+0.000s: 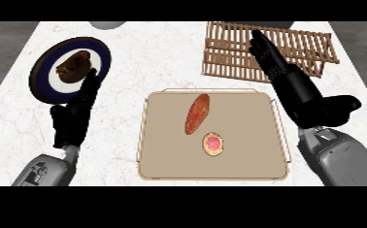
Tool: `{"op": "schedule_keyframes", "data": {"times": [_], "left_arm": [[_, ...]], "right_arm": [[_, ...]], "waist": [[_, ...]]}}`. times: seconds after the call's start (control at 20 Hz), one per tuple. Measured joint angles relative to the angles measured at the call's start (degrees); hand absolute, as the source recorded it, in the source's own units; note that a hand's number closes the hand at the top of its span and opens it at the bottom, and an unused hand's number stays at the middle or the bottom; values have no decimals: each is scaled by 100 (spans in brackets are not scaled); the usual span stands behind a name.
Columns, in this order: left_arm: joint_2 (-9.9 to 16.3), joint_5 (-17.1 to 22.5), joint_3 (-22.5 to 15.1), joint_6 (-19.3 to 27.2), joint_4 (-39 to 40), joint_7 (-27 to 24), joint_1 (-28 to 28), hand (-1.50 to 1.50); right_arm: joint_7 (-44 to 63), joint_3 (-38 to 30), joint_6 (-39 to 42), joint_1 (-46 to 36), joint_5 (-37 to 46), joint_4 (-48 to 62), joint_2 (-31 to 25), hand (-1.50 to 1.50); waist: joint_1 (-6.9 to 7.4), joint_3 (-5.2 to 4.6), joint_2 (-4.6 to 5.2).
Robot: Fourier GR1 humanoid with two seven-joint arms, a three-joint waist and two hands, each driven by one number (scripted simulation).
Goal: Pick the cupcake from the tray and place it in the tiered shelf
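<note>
White marbled counter seen from above, bearing every item. Largest on it is the tan tray, near and centre, with a raised pale rim. Far and right of the tray lies the tiered shelf, a brown slatted wooden rack, tilted slightly so that its right end runs toward the counter's far right corner. At far left sits a round plate with a dark blue rim and pale centre, holding a dark brown pastry.

The right hand extends over the gap between tray and shelf, fingers straight and together, tips lying over the shelf's far slats; it holds nothing. The left hand stands at the left, just beside the plate's near edge, fingers straight and pointing away, also holding nothing.

On the tray, an elongated orange-brown sweet potato lies left of centre, tilted. Just near and right of it, apart from it, rests the cupcake, small and round with a pink top. Part of a grey round object shows at the far edge.
</note>
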Motion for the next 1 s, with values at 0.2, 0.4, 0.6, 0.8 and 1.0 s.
{"op": "schedule_keyframes", "data": {"times": [0.2, 0.4, 0.6, 0.8, 1.0], "left_arm": [[32, 257, 214, -221, 205, 230, 189, 0], [49, 618, 383, -361, 402, 556, 521, 0], [25, 881, 425, -673, 469, 738, 759, 0], [19, 987, 589, -962, 639, 850, 722, 0], [-3, 955, 630, -988, 596, 1031, 698, 0]], "right_arm": [[-266, -384, -114, 470, 236, -180, -287, 150], [-309, -793, -423, 1173, 882, 151, -977, 150], [-357, -981, -791, 1962, 976, 486, -826, -150], [-1144, -1145, -390, 2592, 829, 548, -797, -150], [-1120, -1059, 230, 2923, 725, 24, -1083, -150]], "waist": [[-41, 5, -8], [-184, -18, 13], [-122, 0, 6], [-65, 7, 1], [-42, 5, -8]]}}
